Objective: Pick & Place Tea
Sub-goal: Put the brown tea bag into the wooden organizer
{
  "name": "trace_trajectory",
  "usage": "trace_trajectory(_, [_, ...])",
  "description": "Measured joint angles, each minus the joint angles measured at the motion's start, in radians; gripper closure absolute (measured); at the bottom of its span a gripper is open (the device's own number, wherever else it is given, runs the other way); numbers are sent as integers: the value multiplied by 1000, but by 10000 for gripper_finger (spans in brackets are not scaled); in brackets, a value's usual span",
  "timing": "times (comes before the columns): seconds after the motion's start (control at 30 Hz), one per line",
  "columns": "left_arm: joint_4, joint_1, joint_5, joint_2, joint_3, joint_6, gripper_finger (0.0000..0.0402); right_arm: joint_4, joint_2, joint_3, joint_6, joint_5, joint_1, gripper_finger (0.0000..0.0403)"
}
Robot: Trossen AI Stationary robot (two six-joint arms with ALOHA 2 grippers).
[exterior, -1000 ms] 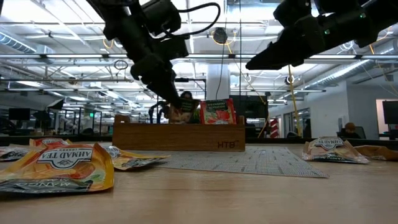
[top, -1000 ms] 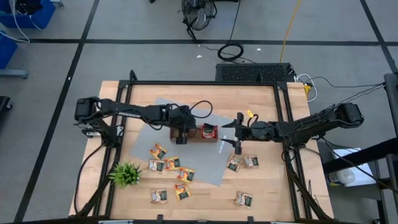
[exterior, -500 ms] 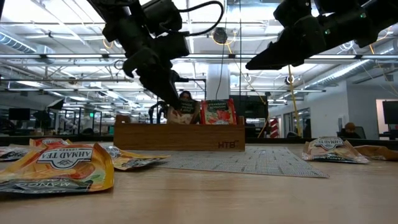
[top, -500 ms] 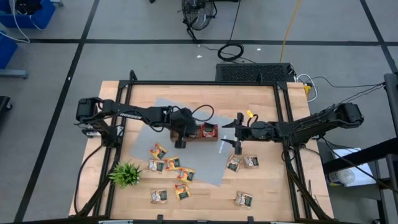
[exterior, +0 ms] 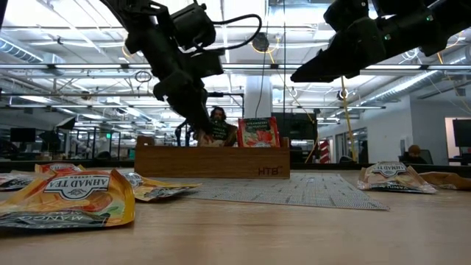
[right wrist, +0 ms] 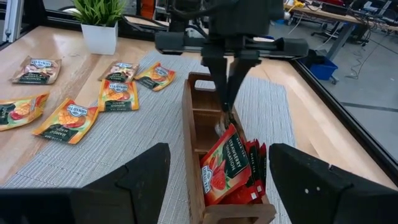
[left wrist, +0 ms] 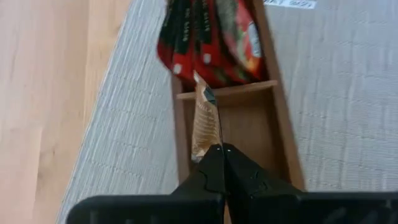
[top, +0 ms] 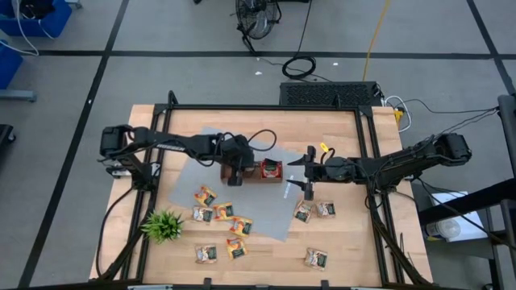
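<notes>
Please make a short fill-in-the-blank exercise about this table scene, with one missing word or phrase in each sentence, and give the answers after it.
1. The left gripper is shut on a tea sachet above the ____ compartment of the wooden tray.
2. The sachets already standing in an end compartment of the tray are printed ____.
3. The right gripper waits beside the tray with its fingers ____.
4. The small green plant stands on the ____ arm's side of the table.

Answers: middle; red; open; left
</notes>
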Motion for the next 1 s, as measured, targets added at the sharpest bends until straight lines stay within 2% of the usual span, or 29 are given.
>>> trace_trajectory(0.23, [1,22,-6,0,0,-1,401,0,0,0,0,0,0,149])
trace_trajectory(0.5, [3,36,-152,0,0,-64,378,0,0,0,1,0,0,149])
trace_trajectory(1.0, [8,4,-140,0,0,-79,372,1,0,1,13,-1,0,149])
